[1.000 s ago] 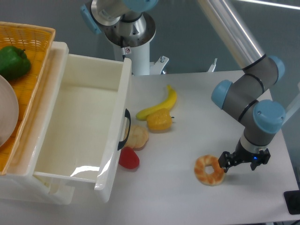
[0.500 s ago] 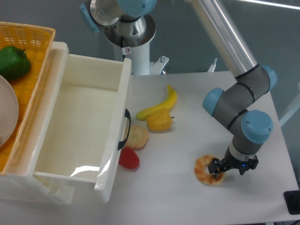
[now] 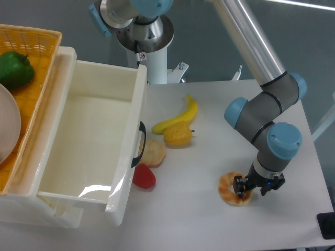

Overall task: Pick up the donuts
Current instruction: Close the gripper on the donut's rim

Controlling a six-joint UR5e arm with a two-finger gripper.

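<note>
Table: your white table (image 3: 209, 219) carries everything here, running from the drawer on the left to the arm's working spot on the right.
Drawer: you have a white open drawer (image 3: 89, 141) filling the left half of the view, with a dark handle on the side that faces the fruit.
Basket: a woven orange basket (image 3: 36, 39) sits at the upper left behind the drawer's edge; you can see a green pepper (image 3: 15, 69) in it.
Arm: your arm (image 3: 261, 112) comes down from the top of the view and bends at its grey and blue joints over the right side of the table.
Banana: the yellow banana (image 3: 180, 116) lies near the middle of the table, curving up to the right, well apart from the gripper.
Yellow fruit: a rounded yellow toy fruit (image 3: 177, 134) sits just below the banana, touching or almost touching its lower end.
Tan piece: a pale tan rounded piece (image 3: 152, 152) lies just beside the drawer handle.
Red piece: a small red toy (image 3: 143, 177) lies below the tan piece, close against the drawer front.
Donuts: the donuts (image 3: 228, 189) lie flat on the table at the lower right, well apart from the other toys; you see the left part of the ring, while the right part is covered by the gripper.
Gripper: your gripper (image 3: 245, 189) is down on the right side of the ring, pointing at the table.
Jaws: the dark fingers straddle the ring's right side; you cannot tell from this view whether they press on it.
</note>
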